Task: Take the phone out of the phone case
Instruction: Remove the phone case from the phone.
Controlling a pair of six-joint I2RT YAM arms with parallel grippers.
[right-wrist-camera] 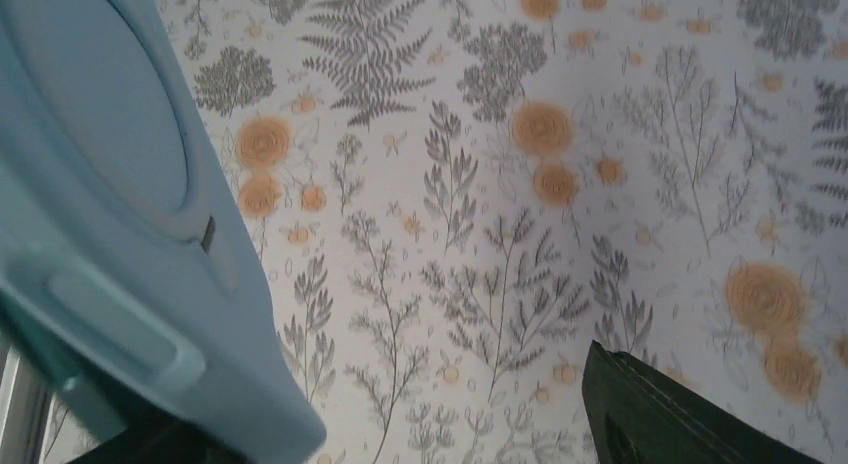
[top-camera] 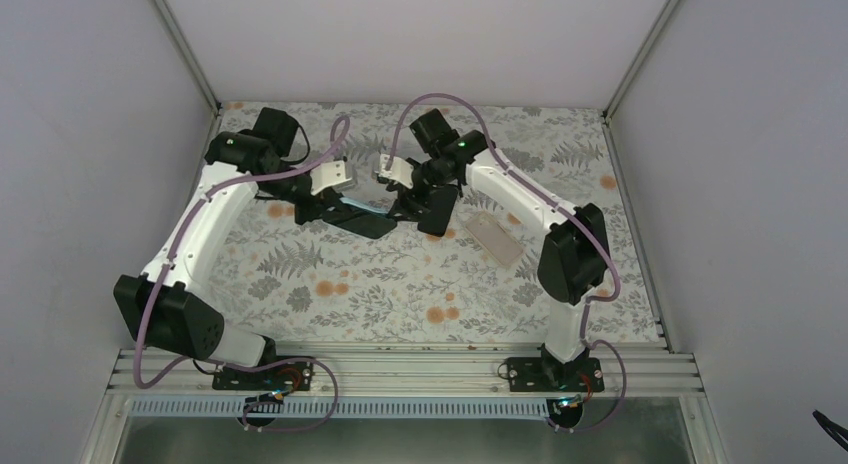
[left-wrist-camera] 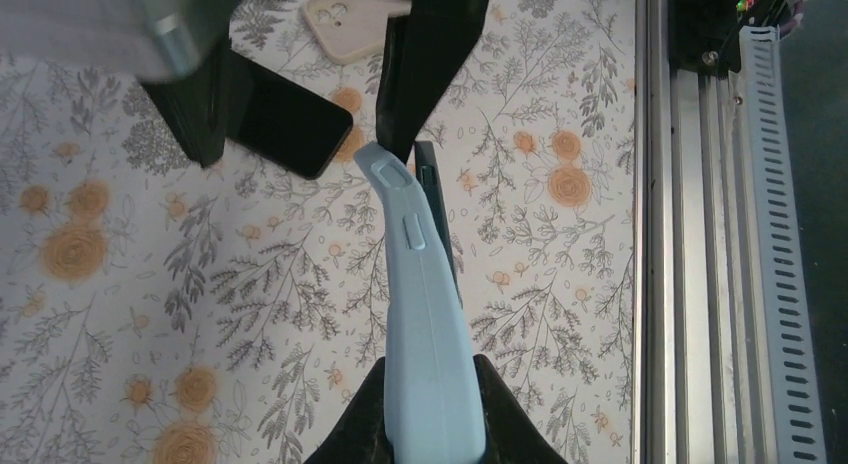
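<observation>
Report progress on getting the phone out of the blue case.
Done: the left gripper clamps the blue case. In hand: the case's top corner is bent away from the phone, the open right gripper at that corner. Remaining: the phone, mostly inside, must come free.

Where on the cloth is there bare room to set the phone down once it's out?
Free: the near cloth between left arm and right arm, and the far-right corner beyond the beige case. Crowded: mid-back, where left pincer and right pincer meet at the blue case.
</observation>
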